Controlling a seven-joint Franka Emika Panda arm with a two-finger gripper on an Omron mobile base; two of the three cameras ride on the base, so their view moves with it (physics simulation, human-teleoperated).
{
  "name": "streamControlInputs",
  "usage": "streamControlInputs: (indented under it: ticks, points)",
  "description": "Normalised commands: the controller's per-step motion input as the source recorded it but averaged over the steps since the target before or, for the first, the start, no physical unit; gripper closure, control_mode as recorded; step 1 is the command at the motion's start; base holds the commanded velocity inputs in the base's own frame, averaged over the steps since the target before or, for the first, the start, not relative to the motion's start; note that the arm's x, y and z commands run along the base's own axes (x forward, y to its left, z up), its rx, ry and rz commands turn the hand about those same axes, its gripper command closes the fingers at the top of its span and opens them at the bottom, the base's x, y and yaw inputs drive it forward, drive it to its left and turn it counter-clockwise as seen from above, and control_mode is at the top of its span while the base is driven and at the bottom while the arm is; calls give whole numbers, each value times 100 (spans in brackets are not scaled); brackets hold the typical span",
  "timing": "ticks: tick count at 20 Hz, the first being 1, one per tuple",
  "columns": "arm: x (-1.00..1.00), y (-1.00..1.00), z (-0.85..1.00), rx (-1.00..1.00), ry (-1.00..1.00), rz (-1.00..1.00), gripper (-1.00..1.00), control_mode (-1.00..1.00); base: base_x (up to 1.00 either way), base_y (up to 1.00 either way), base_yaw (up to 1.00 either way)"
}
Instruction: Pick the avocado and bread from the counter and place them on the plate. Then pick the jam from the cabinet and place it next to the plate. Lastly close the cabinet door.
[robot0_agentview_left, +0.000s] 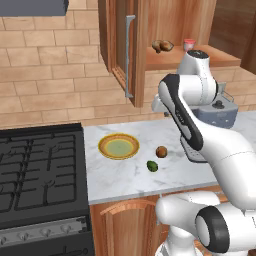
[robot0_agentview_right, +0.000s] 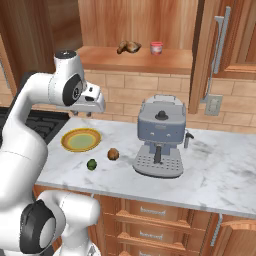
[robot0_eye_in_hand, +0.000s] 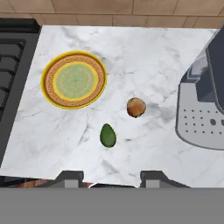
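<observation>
Left base view
- Counter (robot0_agentview_left: 125, 180): one marble slab, stove top (robot0_agentview_left: 40, 170) at its 9 o'clock.
- Plate (robot0_agentview_left: 118, 146): one, bare.
- Bread (robot0_agentview_left: 161, 151): one, at the plate's 3 o'clock, apart from it.
- Avocado (robot0_agentview_left: 152, 166): one, at the bread's 7 o'clock, near but not touching.
- Cabinet door (robot0_agentview_left: 120, 45): one, standing open.
- Jam (robot0_agentview_left: 189, 45): one jar on the shelf; one lumpy pastry (robot0_agentview_left: 163, 46) at its 9 o'clock.
- Risk: my elbow sits close below the shelf; I judge a careless lift could knock it.

Right base view
- Coffee machine (robot0_agentview_right: 160, 135): one, at the bread's (robot0_agentview_right: 113, 154) 3 o'clock.
- Risk: a wide swing toward the bread might clip the machine.

Hand view
- Gripper (robot0_eye_in_hand: 112, 179): my fingers are spread open, nothing between them, high above the counter.
- Avocado (robot0_eye_in_hand: 108, 135): one, at 12 o'clock from my tips.
- Bread (robot0_eye_in_hand: 136, 107): one, at the avocado's 1 o'clock.
- Plate (robot0_eye_in_hand: 74, 79): one, at the avocado's 11 o'clock.
- Risk: both items are round; I judge an off-centre pinch could roll either one away, the avocado toward the near edge.
</observation>
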Motion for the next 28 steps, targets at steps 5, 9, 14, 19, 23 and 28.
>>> streamControlInputs:
  ticks: [5,9,14,19,23,28]
  points:
    - [0,0,-15,0,3,0,-100,-100,0,0,0]
    - [0,4,-36,0,14,0,-100,-100,0,0,0]
    - [0,10,-41,0,16,0,-100,-100,0,0,0]
    - [0,8,-39,0,13,0,-100,-100,0,0,0]
    - [0,1,-42,0,1,0,-100,-100,0,0,0]
    - [0,0,-43,0,3,0,-100,-100,0,0,0]
